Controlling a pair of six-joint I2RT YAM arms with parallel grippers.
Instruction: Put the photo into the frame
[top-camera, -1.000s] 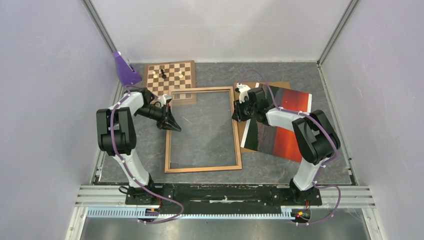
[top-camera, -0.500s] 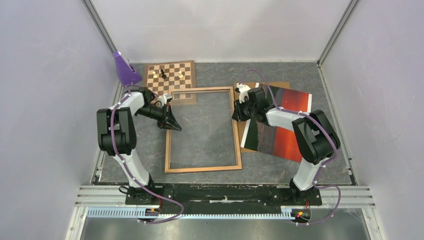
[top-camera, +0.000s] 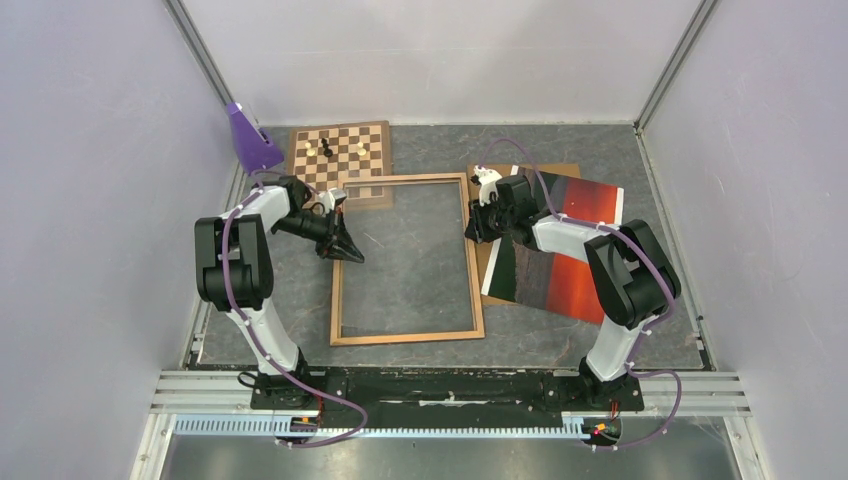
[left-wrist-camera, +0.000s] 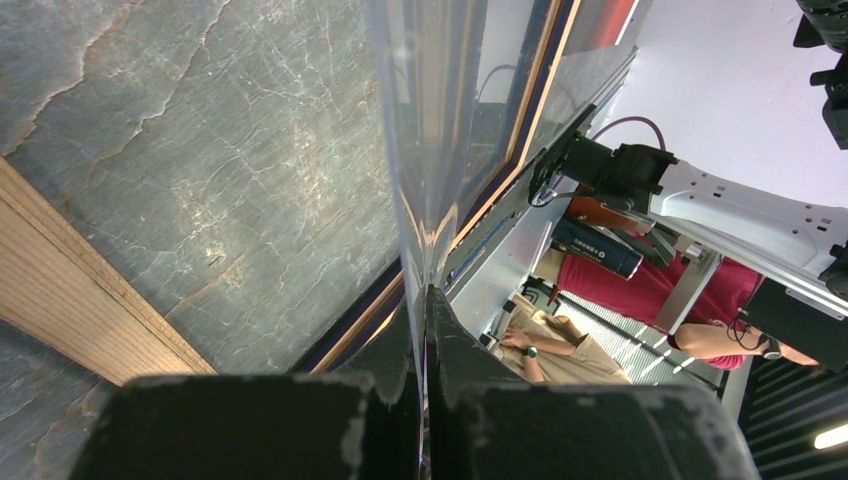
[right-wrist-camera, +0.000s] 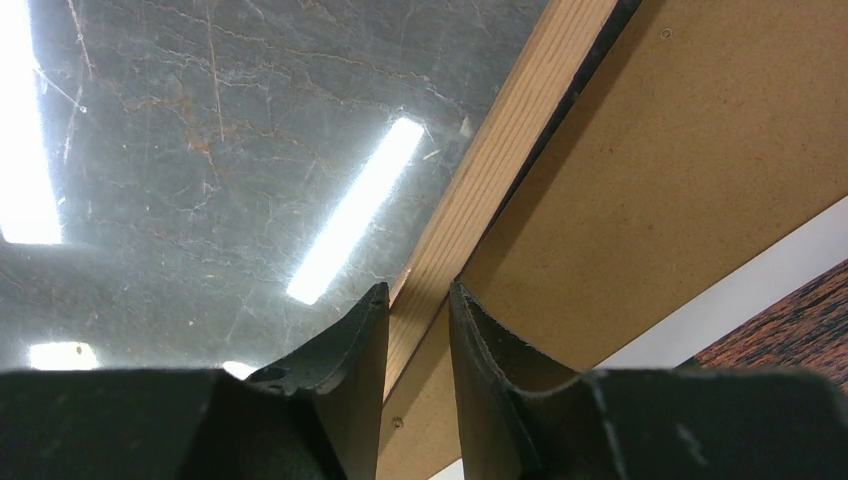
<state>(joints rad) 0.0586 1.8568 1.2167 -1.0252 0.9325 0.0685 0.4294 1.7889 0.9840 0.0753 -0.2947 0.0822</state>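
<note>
- Left fingers (left-wrist-camera: 462, 365) are closed on the edge of a clear pane (left-wrist-camera: 420, 150).
- Right fingers (right-wrist-camera: 340, 345) pinch the right rail of the frame (right-wrist-camera: 500, 160).
- Photo (top-camera: 572, 262) lies face up on a board (top-camera: 556, 171), just right of the frame, on the tabletop (top-camera: 420, 150).
- It looks thin, light and bendy, so its white edge is probably the best place to hold it.

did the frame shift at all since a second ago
No. The frame has not shifted: its far left corner overlaps the chessboard exactly as before.
</note>
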